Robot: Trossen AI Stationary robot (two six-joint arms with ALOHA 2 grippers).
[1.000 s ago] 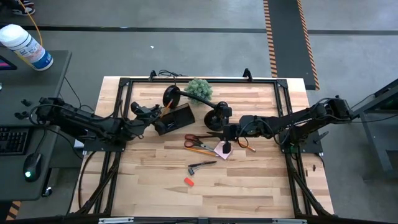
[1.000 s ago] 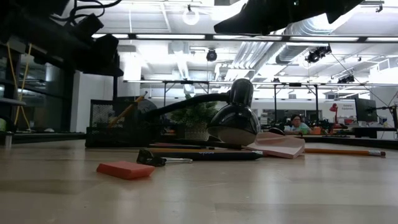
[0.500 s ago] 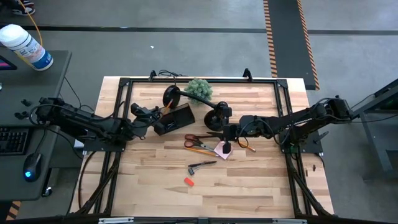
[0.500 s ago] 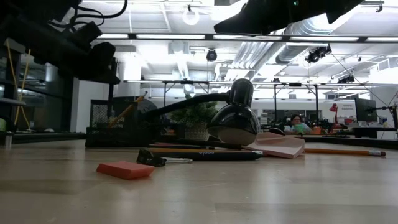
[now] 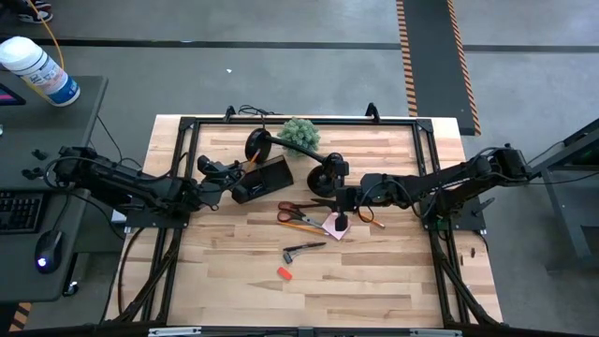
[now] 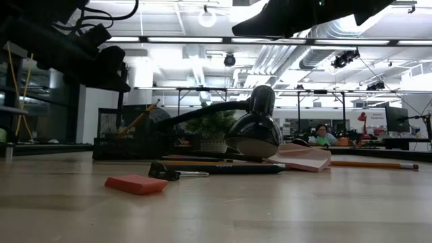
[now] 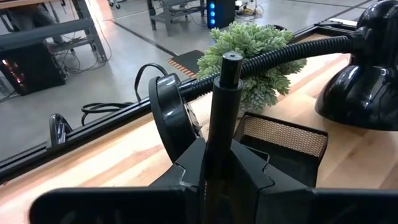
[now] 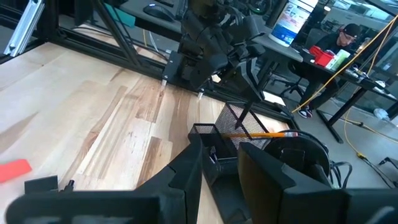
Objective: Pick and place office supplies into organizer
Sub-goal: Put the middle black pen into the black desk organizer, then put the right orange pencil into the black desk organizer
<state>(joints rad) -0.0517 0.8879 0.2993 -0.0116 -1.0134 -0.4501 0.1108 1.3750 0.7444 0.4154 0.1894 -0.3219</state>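
1. Left gripper (image 5: 227,177) is at the left far part of the light wooden table (image 5: 374,290), just left of the dark mesh rectangular organizer box (image 5: 263,178). Its jaws are clamped on a black cylindrical pen (image 7: 225,99), which stands upright between the fingers (image 7: 186,171).
2. Right gripper (image 5: 342,222) is mid-table, right over the pink square sticky-note pad (image 5: 332,227). Its jaws are apart, and nothing shows between the fingers (image 8: 186,171) in the right wrist view.
3. The organizer sits between the round base (image 5: 256,145) and the round head (image 5: 329,174) of the black gooseneck lamp. An orange-yellow pencil (image 8: 261,134) already leans inside it.
4. The green fuzzy plant (image 5: 300,134) is just beyond the organizer, on the far side.
5. Orange-handled scissors (image 5: 298,214) lie flat, just left of the pink pad.
6. Another orange pencil (image 6: 368,164) lies on the table right of the pad.
7. A thin black pen and a small black binder clip with metal handles lie nearer than the scissors, apart from them.
8. A small red flat block (image 5: 284,273) is nearest of all, loose on the table, near the binder clip.
9. A person (image 8: 345,40) sits at a desk beyond the table.
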